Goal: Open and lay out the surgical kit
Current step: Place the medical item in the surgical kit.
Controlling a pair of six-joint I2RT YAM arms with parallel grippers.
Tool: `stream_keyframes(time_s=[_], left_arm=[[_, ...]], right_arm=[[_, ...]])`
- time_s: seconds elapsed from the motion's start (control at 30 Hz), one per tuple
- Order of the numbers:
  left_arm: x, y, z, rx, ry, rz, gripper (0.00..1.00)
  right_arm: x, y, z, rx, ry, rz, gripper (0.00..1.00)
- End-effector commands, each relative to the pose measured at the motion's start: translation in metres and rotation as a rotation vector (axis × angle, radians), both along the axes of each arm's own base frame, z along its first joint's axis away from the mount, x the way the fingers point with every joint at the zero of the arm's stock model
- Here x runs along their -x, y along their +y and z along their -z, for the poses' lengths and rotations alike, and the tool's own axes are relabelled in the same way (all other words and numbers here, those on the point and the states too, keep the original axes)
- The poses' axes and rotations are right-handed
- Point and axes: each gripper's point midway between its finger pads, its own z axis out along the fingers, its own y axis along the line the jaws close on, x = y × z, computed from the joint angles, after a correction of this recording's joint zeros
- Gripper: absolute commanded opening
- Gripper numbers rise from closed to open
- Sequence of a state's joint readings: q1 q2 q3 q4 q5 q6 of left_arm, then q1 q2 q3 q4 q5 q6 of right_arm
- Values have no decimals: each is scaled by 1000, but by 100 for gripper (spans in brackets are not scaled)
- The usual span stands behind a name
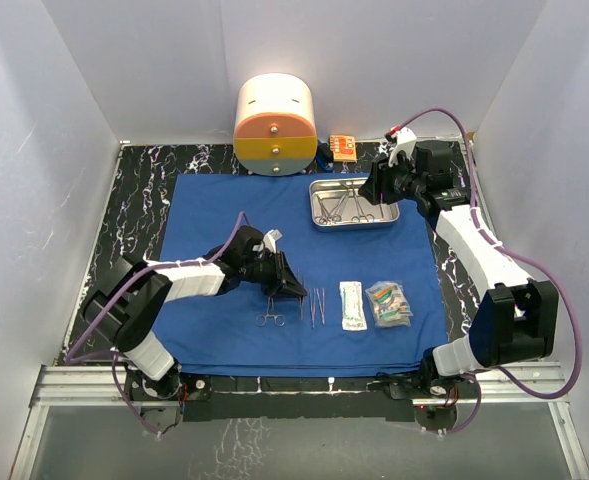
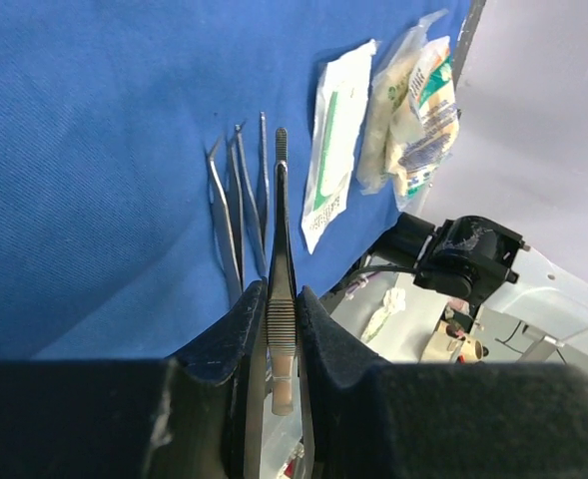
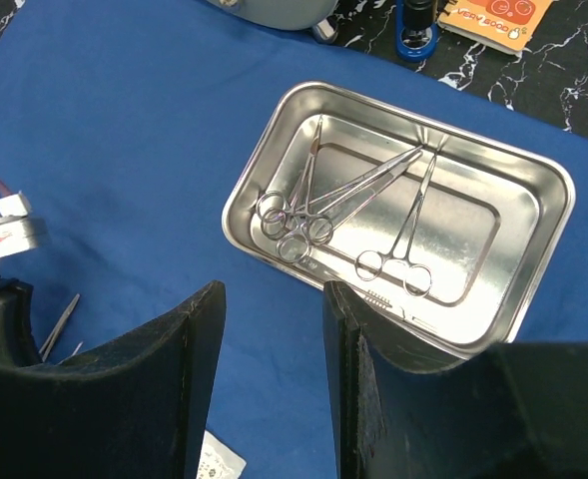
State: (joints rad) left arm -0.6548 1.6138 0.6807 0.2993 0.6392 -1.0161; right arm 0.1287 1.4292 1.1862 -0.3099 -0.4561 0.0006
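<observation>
Matt blue cloth wrap (image 1: 224,210), shiny steel tray (image 3: 478,235), glossy plastic packets (image 2: 413,110)

Bright, even overhead light; shadows on the blue cloth (image 1: 214,215) are soft. The steel tray (image 3: 548,215) gives mirror glare, and the right gripper's (image 3: 274,299) fingers (image 3: 174,379) look sharp.

The tray (image 1: 317,222) sits back right on the cloth (image 1: 214,210), forceps (image 1: 346,203) inside. Nearer, tweezers (image 1: 317,305) lie left of the packets (image 1: 389,304)
</observation>
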Motion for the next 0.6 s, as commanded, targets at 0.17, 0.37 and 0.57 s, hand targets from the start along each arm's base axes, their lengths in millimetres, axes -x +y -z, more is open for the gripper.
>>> stream_keyframes(time_s=[0.17,0.37,0.57], left_arm=[[-4,-2,12,-28,-2,4,8],[-5,-4,17,-36,9,5,8],[-5,-7,20,-42,14,13,8]], right_arm=[[-3,5,-29,-34,-86,-31,42],[-2,6,-26,-35,-74,-35,42],[-3,8,-25,-39,-65,-42,42]])
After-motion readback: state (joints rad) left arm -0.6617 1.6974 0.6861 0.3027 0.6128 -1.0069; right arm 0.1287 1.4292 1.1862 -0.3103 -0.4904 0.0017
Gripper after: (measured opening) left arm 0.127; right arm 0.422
